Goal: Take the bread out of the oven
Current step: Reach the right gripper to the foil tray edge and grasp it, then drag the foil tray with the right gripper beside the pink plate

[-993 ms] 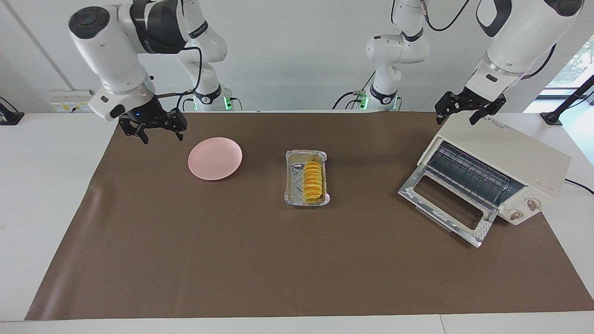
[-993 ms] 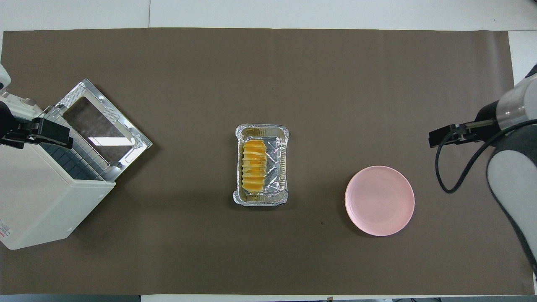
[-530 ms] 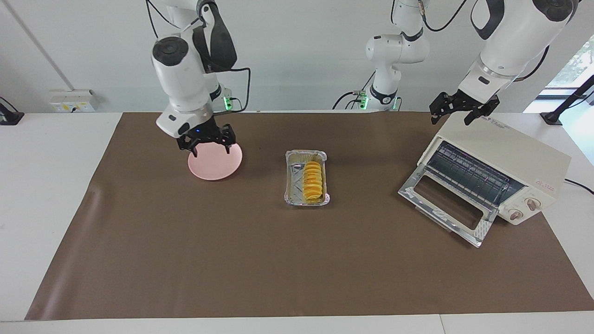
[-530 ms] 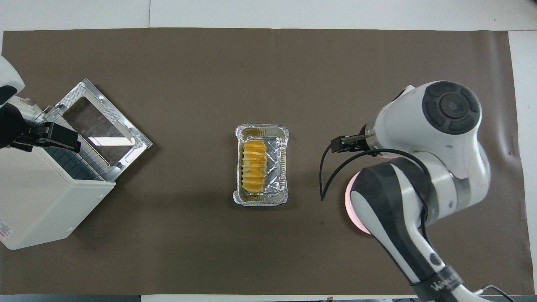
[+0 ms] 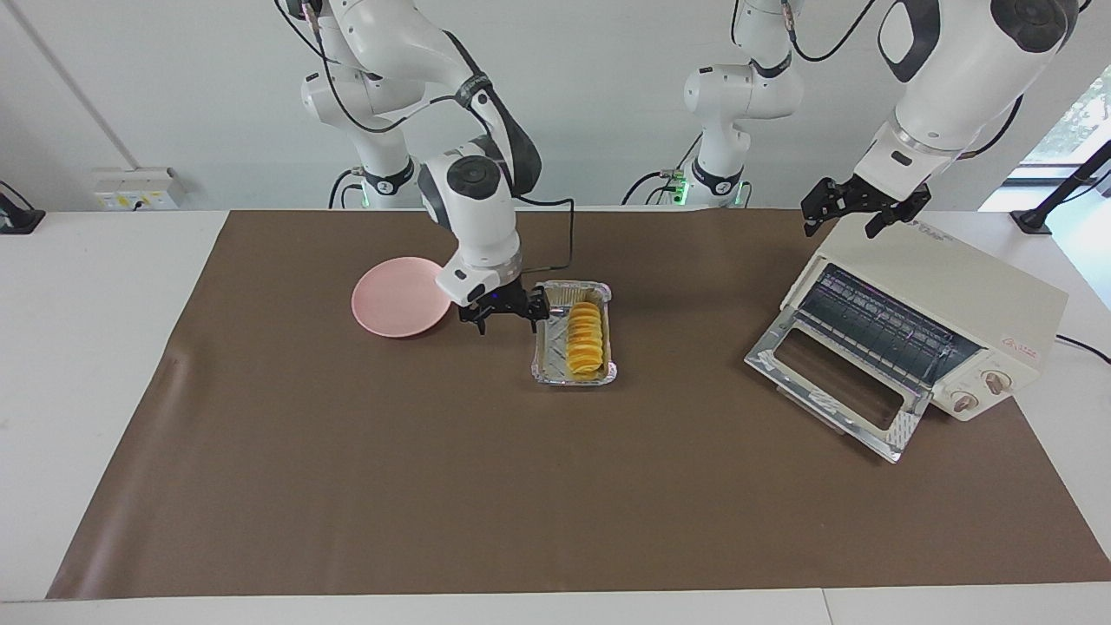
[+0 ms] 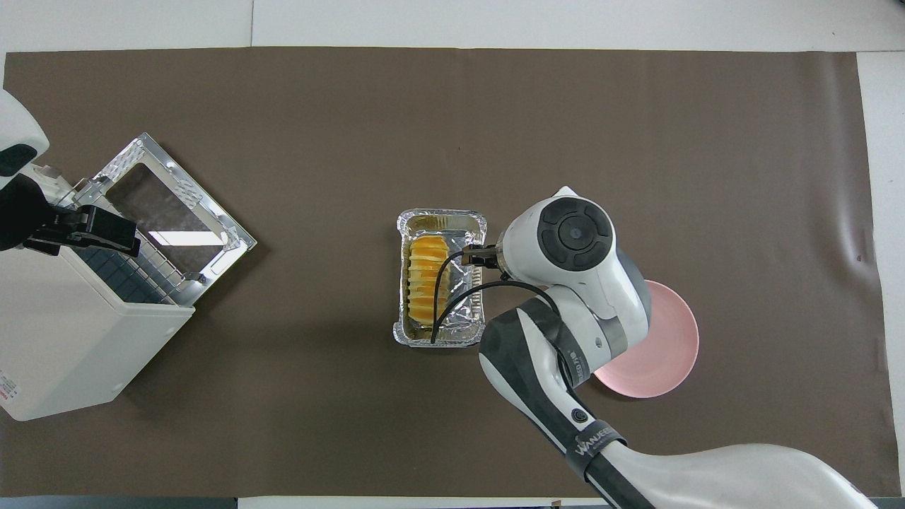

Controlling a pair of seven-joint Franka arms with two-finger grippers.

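While the oven (image 5: 920,330) stands at the left arm's end of the table with its door (image 5: 838,389) folded down flat onto the brown mat (image 5: 555,486), the bread (image 5: 585,338) is no longer inside it: the loaf lies in a foil tray (image 5: 545,347) at the middle of the mat, well apart from the oven. The bread sits along the side of the tray toward the left arm's end, leaving bare foil on the side toward the right arm's end. The oven's wire rack (image 5: 877,325) shows through the opening with nothing on it, and two knobs (image 5: 981,391) face out beside the door.

The right gripper (image 5: 506,310) hangs low beside the tray's edge toward the right arm's end, between the tray and a pink plate (image 5: 395,299). Its fingers stand apart and hold nothing (whether a fingertip touches the foil rim cannot be told). In the overhead view the right arm's wrist covers part of the plate (image 6: 664,353) and the gripper's tip (image 6: 477,256) shows over the tray (image 6: 438,220), next to the bread (image 6: 426,272).

The left gripper (image 5: 859,205) waits in the air over the oven's open front, fingers spread, empty. From overhead it (image 6: 85,230) lies across the oven's (image 6: 63,353) front edge, over the rack.
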